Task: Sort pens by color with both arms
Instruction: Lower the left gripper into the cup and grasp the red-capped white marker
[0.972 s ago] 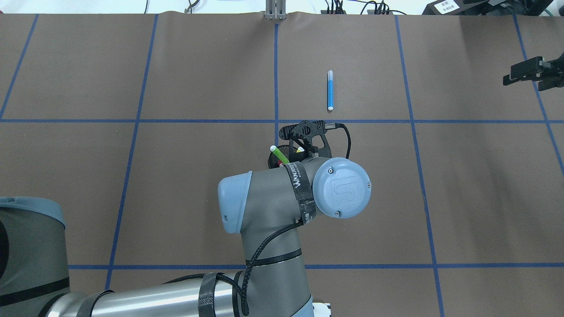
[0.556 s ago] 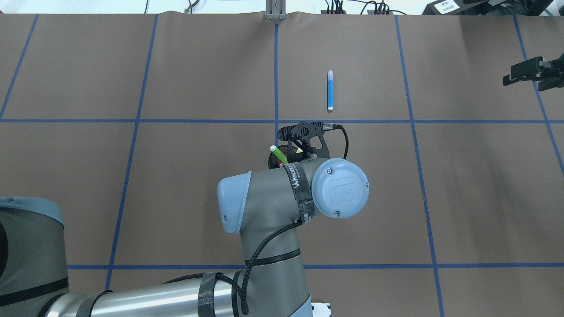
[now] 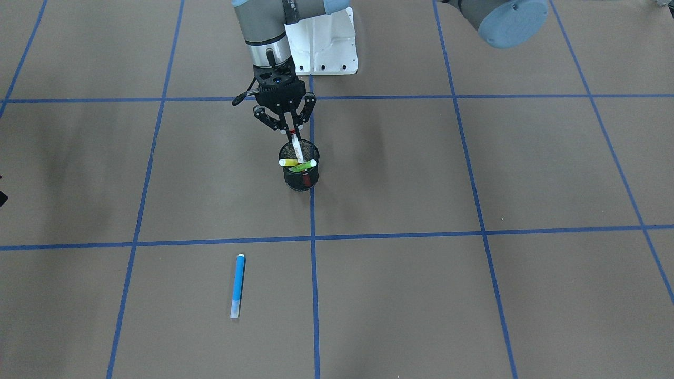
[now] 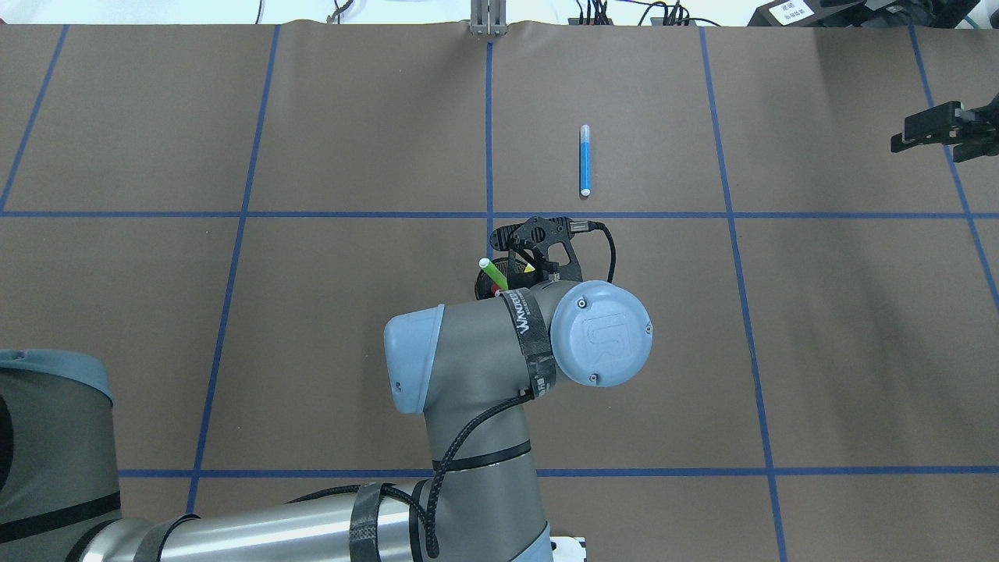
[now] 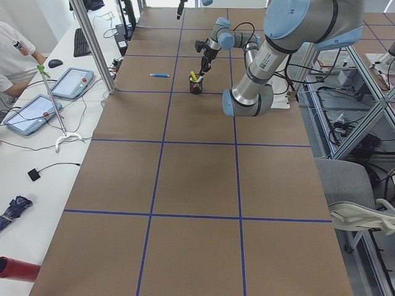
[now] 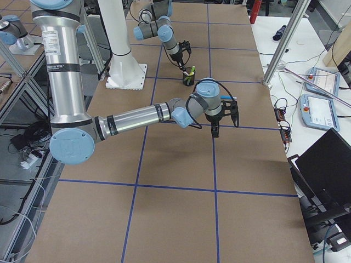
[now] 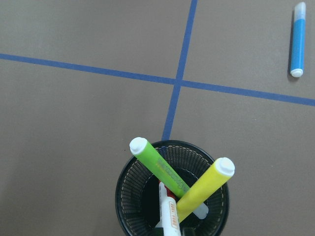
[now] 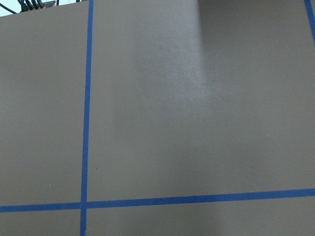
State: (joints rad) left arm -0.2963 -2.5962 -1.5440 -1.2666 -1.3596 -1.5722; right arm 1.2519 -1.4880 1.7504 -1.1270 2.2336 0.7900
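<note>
My left gripper (image 3: pixel 293 130) hangs over a black mesh cup (image 3: pixel 300 181) and is shut on the white pen with the red cap (image 3: pixel 298 150), whose lower end is still inside the cup. The left wrist view shows this pen (image 7: pixel 170 214) between the light green pen (image 7: pixel 157 167) and the yellow pen (image 7: pixel 206 189), both leaning in the cup. The blue pen (image 4: pixel 584 160) lies flat on the table beyond the cup. My right gripper (image 4: pixel 936 133) hovers far to the right over bare table; it is open.
The table is a brown mat (image 4: pixel 351 140) with a grid of blue tape lines. The white pedestal base (image 3: pixel 324 45) stands at the robot's side. Tablets and cables lie on side benches (image 5: pixel 68 83) off the mat.
My left wrist has shifted slightly to the left in the overhead view. The pens, the cup and the right gripper have not visibly moved.
</note>
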